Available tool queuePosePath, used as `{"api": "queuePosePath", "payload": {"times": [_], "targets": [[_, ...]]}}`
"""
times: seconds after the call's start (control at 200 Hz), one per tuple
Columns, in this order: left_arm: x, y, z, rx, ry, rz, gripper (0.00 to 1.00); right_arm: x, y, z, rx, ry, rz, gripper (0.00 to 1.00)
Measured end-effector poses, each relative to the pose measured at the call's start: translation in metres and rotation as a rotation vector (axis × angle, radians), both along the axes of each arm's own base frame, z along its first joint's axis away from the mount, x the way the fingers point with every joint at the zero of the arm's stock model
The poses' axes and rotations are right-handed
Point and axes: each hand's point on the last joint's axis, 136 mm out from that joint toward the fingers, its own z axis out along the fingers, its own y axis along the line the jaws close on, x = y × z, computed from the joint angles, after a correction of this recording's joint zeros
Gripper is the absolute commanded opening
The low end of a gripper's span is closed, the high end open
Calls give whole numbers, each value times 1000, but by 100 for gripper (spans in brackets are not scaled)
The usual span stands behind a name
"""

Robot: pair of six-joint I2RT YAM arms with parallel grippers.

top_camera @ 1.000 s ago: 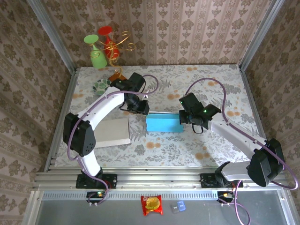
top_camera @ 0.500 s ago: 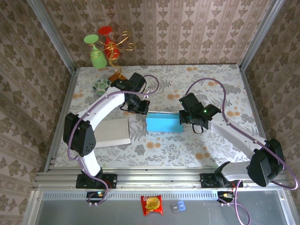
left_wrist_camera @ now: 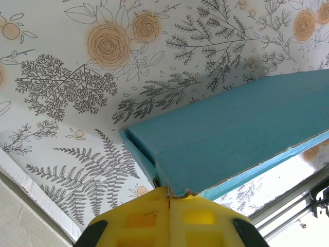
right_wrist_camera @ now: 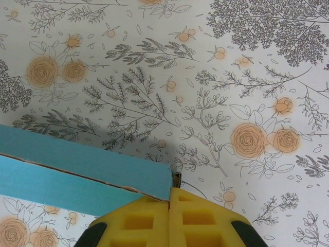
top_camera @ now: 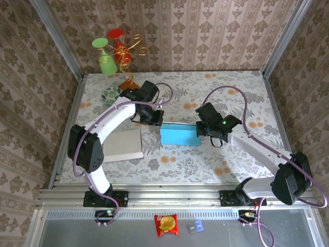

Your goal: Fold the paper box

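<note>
The paper box [top_camera: 179,136] is stretching between my two pincers over the middle of the flowered table [top_camera: 195,160]. It is showing as a flat teal slab with a crease running down its upper face and a pale raw edge along one side. I am pinching its left end with my left pincer [left_wrist_camera: 168,196], the yellow pads [left_wrist_camera: 139,222] pressing together on the cardboard edge. My right pincer [right_wrist_camera: 169,193] is clamping the opposite corner the same way, with only the thin edge between its pads. A small patterned bowl [top_camera: 110,93] is sitting near the table's far left corner; I cannot tell what it is holding.
</note>
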Motion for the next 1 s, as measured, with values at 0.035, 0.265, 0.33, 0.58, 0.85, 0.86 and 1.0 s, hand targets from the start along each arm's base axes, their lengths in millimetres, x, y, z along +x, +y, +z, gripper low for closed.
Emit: {"api": "queuePosePath", "payload": {"times": [0.035, 0.265, 0.33, 0.58, 0.85, 0.86, 1.0], "targets": [[0, 0, 0, -2, 0, 1, 4, 0, 0, 0, -1, -1, -3, 0], [-4, 1, 0, -14, -6, 3, 4, -2, 0, 0, -11, -4, -9, 0], [-5, 2, 0, -16, -7, 2, 4, -2, 0, 0, -12, -4, -10, 0], [-6, 2, -1, -23, -18, 2, 4, -3, 0, 0, -8, 0, -27, 0], [-11, 1, -3, -28, -30, 0, 4, -10, 2, 1, 51, 44, -93, 18], [-11, 1, -3, -27, -31, 1, 4, -11, 2, 1, 57, 49, -100, 19], [-11, 1, -3, -29, -32, 5, 4, -23, 1, -4, 101, 116, -168, 32]]}}
